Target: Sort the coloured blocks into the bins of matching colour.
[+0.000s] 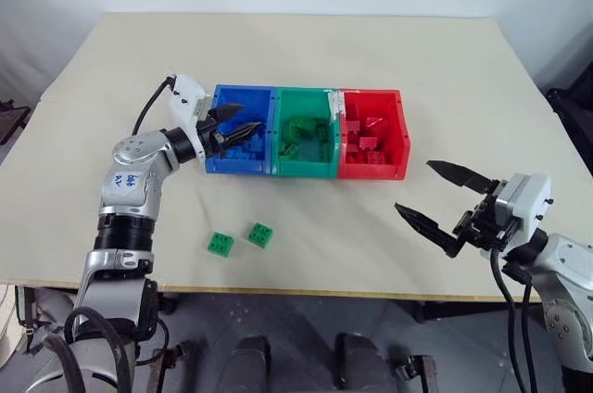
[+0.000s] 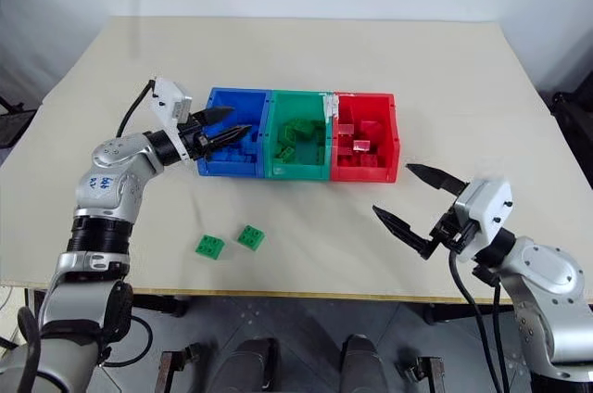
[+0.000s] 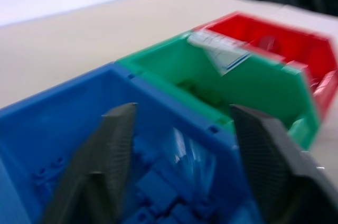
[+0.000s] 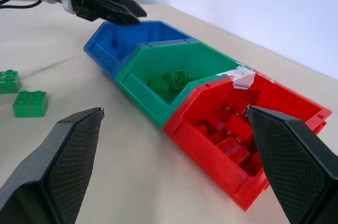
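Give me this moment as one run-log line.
left hand: open, over blue bin, empty | right hand: open, empty, right of red bin | two green blocks loose on table

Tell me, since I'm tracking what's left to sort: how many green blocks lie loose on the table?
2. One green block and a second sit side by side on the table, near its front edge, in front of the blue bin. None seems hidden.

Bins: blue bin [image 2: 215, 96], green bin [image 2: 278, 171], red bin [image 2: 394, 147] joined in a row, left to right, mid-table.
Left gripper [image 2: 233, 122]: fingers apart over the blue bin's left part.
Right gripper [image 2: 408, 195]: jaws wide, empty, near right.
Green blocks: two [image 2: 209, 246] [image 2: 250, 236], near left, side by side.
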